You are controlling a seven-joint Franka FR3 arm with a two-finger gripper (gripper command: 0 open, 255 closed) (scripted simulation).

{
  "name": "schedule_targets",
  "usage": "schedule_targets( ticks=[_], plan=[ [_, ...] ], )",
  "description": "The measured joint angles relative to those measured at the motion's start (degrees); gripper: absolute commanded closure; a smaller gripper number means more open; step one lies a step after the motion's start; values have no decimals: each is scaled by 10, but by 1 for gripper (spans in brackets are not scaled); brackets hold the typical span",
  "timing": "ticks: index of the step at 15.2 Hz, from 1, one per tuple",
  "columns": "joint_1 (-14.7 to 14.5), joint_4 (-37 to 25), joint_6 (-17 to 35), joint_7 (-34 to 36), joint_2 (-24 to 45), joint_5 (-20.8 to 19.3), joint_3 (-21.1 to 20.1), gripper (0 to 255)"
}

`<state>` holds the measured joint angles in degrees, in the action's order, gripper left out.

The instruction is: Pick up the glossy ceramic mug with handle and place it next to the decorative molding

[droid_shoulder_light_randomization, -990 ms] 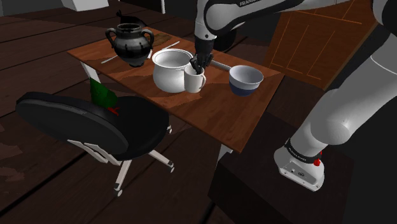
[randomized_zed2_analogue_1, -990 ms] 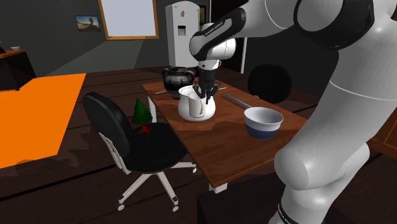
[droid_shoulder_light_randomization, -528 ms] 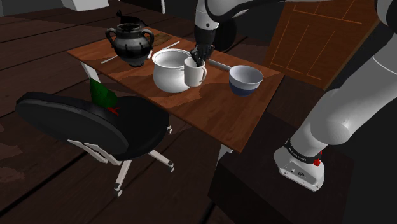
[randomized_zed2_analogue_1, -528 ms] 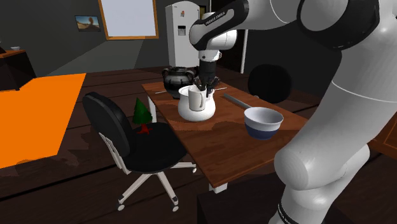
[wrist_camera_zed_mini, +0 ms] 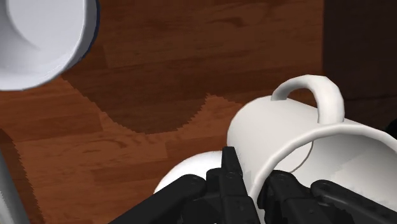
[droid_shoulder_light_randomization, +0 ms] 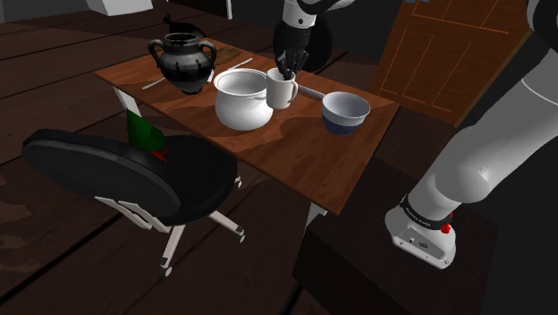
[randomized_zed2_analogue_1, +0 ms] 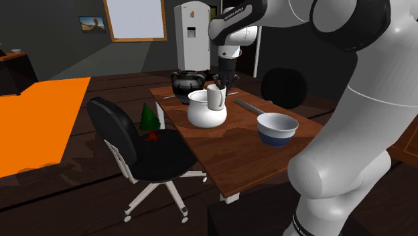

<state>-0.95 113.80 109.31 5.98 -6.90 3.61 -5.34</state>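
Mug (droid_shoulder_light_randomization: 281, 89), white, cylindrical, loop-handled

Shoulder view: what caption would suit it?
Black gripper holds a white mug by its rim above the wooden table.

Shoulder view: you look down over the table (droid_shoulder_light_randomization: 286, 157) from beside the stand (droid_shoulder_light_randomization: 358, 273).
Second exterior view: same table, same side, lower.
Wrist view: tight on the white mug (wrist_camera_zed_mini: 299, 143), table beyond.

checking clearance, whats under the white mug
Bare wooden table with a shadow lies below the white mug, held up by the gripper. The mug's body hides the spot directly beneath.
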Motion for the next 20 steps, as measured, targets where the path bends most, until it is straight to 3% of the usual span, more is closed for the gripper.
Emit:
schedule_targets(
  ticks=[8,16,20],
  plan=[
    [49,-61,-14,-105,53,-3,58,255],
    [98,-170,-42,-199,140,6,103,255],
    [101,-154,-19,-207,147,7,105,255]
  ],
)
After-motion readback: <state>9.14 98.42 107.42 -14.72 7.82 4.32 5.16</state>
